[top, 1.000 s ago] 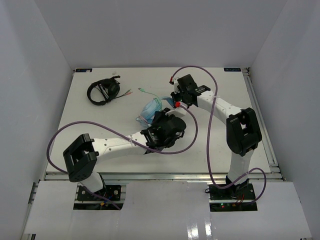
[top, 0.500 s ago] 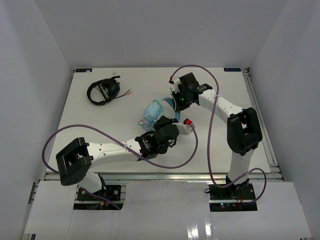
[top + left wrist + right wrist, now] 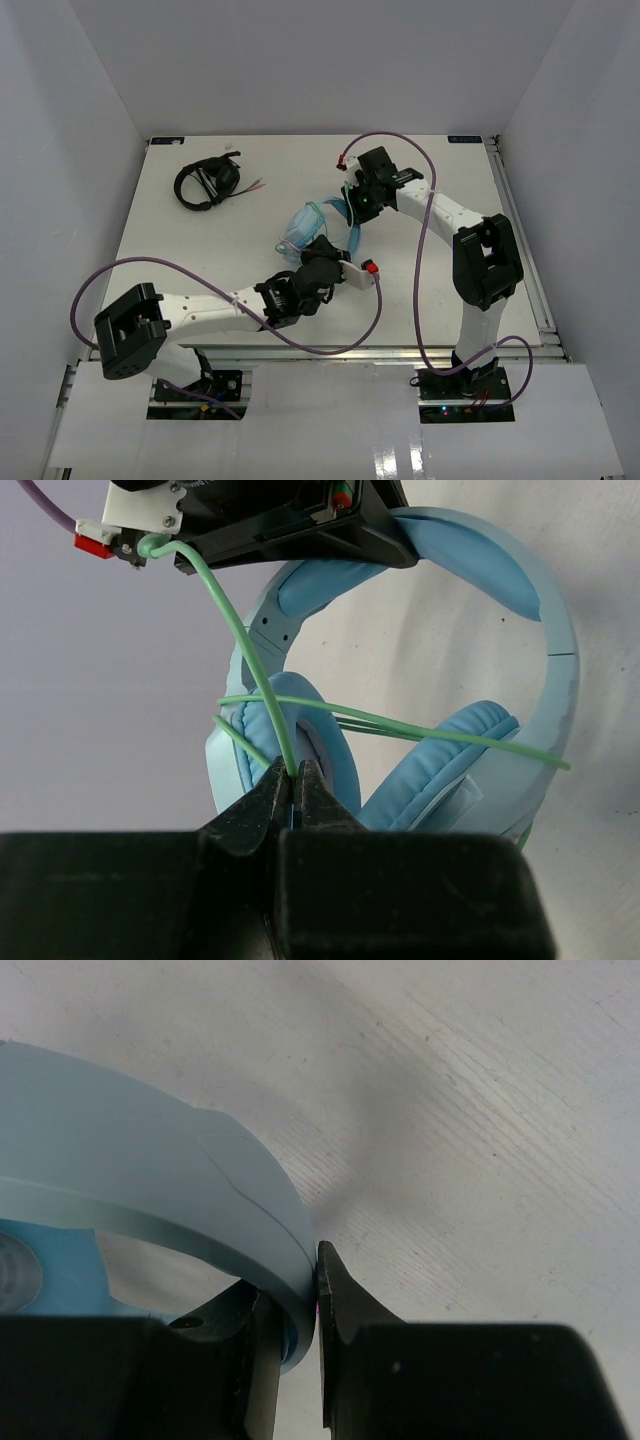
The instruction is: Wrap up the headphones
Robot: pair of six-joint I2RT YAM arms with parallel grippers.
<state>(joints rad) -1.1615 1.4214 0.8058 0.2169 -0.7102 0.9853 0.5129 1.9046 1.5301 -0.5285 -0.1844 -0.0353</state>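
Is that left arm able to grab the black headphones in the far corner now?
Probably not yet. The way to the black headphones looks free, but the left gripper is shut on the green cable of the blue headphones, so it would have to let go first.

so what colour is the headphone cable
The cable is pale green; it shows best in the left wrist view.

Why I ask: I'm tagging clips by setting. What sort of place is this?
Probably a robot lab test cell: plain white walls enclose a white table, with a left arm and right arm bolted at its near edge.
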